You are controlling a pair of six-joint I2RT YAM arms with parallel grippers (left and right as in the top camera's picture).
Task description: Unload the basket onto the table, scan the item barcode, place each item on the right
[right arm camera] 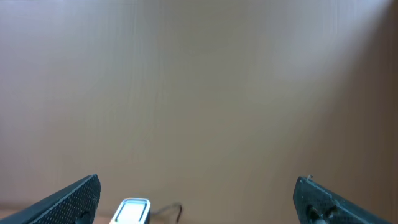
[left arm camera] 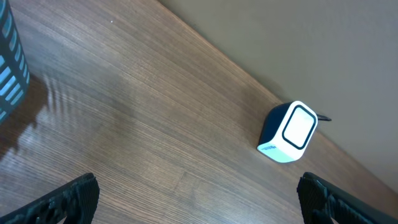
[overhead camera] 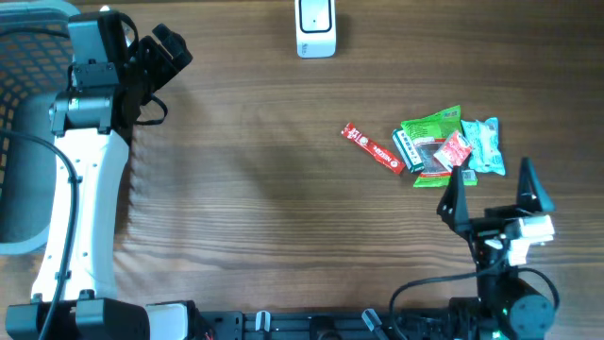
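The heap of small snack packets lies on the brown wood-grain tabletop (overhead camera: 264, 189) just beyond the tips of the right jaws, on the side away from the robot's base and a little toward its left. This puts the right arm (overhead camera: 510, 247) far nearer than the left arm (overhead camera: 80, 189), whose jaws are at the far left corner beside the grey-blue mesh basket (overhead camera: 24, 113). Both pairs of jaws stand spread wide and hold nothing. In the heap, a crinkled glossy green foil pouch (overhead camera: 429, 127) sits at the back with a pale teal plastic wrapper (overhead camera: 485, 144) touching its right side. A small red sachet (overhead camera: 455, 149) and a little dark green and white carton (overhead camera: 408, 149) overlap the front of the pouch. The slim red stick packet (overhead camera: 372, 147) lies at the left edge of the heap, least tangled with the rest. Its long axis runs on a diagonal, the far end pointing left and the near end meeting the carton, so a grip across its narrow width probably calls for a turn of the wrist. All the wrappers look thin, slick and easily crushed, lying flat on the wood. The white rounded plastic barcode scanner (overhead camera: 316, 28) stands well apart from the heap at the far edge of the tabletop, between the two arms. The right wrist view shows only its top, and none of the packets.
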